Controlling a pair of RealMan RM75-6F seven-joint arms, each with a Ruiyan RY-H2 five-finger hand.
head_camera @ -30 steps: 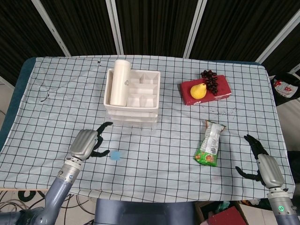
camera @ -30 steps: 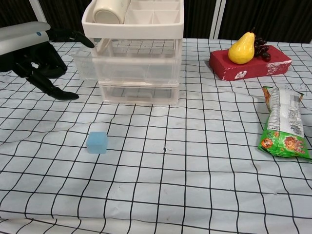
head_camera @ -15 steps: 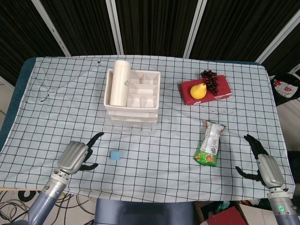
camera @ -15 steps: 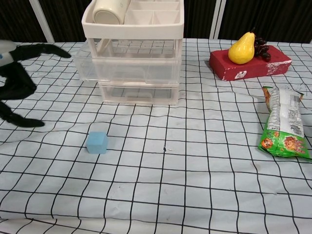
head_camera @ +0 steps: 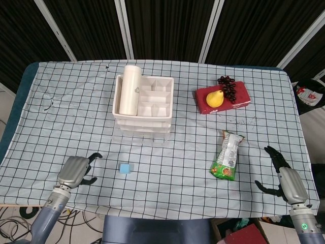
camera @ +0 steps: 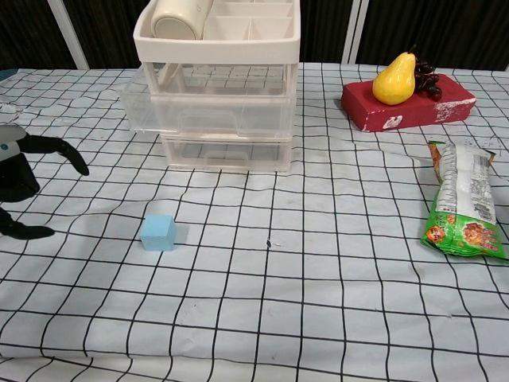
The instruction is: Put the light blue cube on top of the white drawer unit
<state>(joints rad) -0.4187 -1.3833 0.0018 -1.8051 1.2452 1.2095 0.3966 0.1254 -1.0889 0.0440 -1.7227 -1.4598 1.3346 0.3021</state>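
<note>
One white cylinder (head_camera: 129,89) atop white drawer unit (head_camera: 143,103); light blue cube (head_camera: 124,168) apart.

Cube (head_camera: 124,168) lies before the drawer unit (head_camera: 142,104), apart.

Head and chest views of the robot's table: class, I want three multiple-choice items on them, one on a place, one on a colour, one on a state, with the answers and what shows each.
1. Where is the light blue cube?
A. on the tablecloth in front of the white drawer unit
B. on top of the unit
C. on the red box

2. What colour is the pear?
A. green
B. yellow
C. red

3. What does the left hand hold?
A. the cube
B. the snack packet
C. nothing

Answers:
1 A, the cube sits on the checked cloth.
2 B, the fruit on the red box is yellow.
3 C, it lies apart from the cube, fingers spread.
</note>
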